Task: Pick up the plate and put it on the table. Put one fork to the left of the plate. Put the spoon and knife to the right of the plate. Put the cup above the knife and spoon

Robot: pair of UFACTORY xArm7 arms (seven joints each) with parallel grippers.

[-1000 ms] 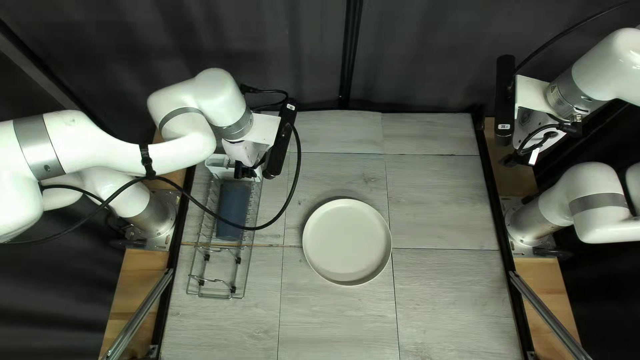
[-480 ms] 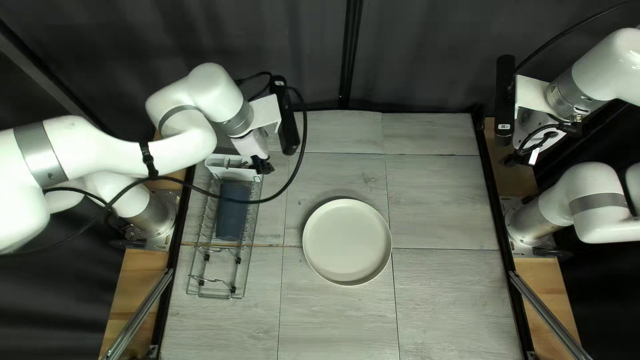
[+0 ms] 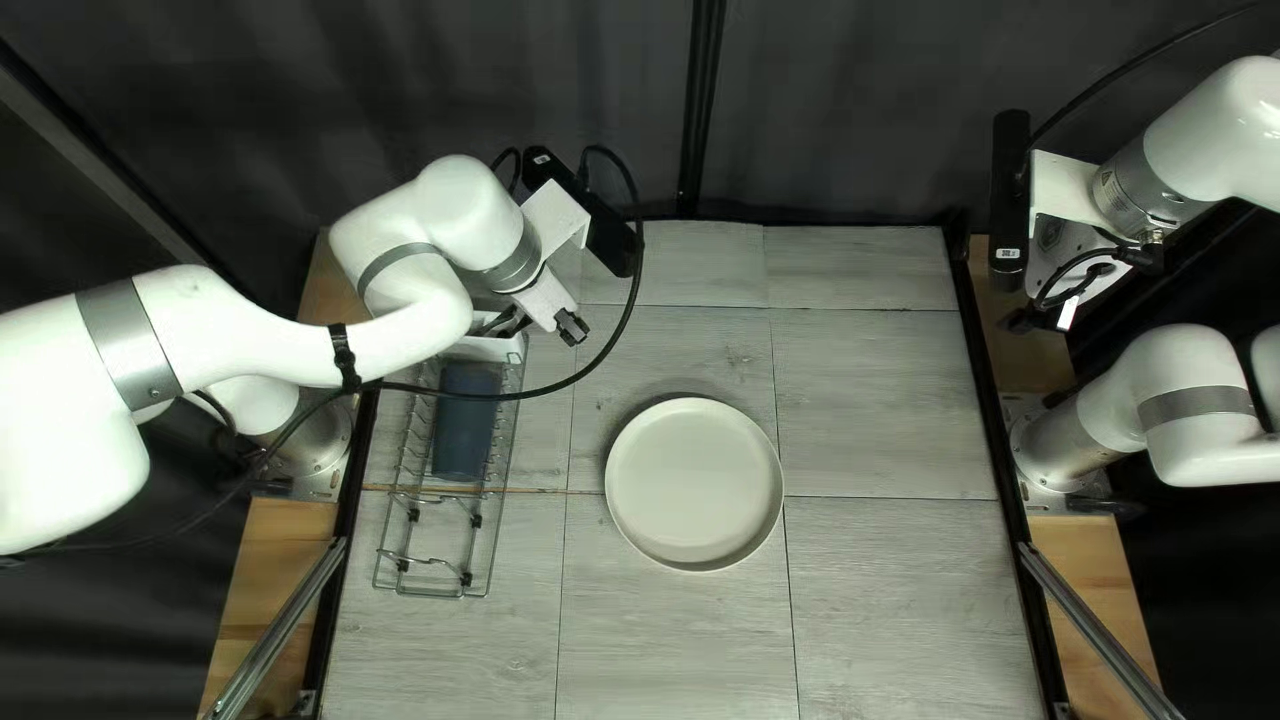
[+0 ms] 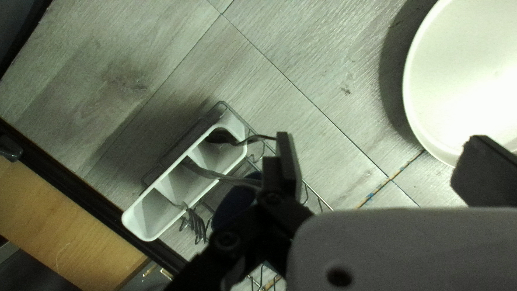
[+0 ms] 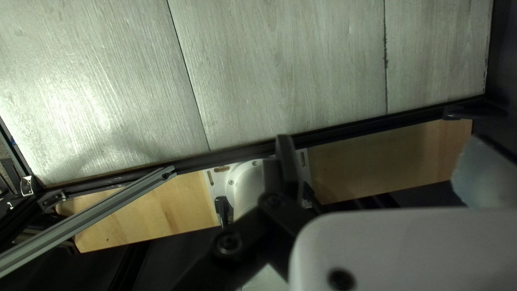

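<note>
Slanted overhead, two nearer wrist views, shared table (image 3: 887, 600)

Plate (image 3: 694, 483): smooth, soft gloss. Worktop (image 3: 887, 400): wood-grained surface, low sheen. Rack (image 3: 434, 594): bare metal wire. Cutlery holder (image 4: 133, 226): smooth, white, looks like plastic. Fork (image 4: 195, 223): grey metal. Side board (image 5: 388, 156): pale wood, smooth. Strut (image 5: 107, 210): dull metal. Curtain (image 3: 867, 107): dark matt cloth.

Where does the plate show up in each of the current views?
Top left view: the plate lies near the middle, right of the wire rack.
Left wrist view: partly shown, beyond the finger farther from the white cutlery holder.
Right wrist view: not in it.
Shared landmark: the grey tabletop.
</note>
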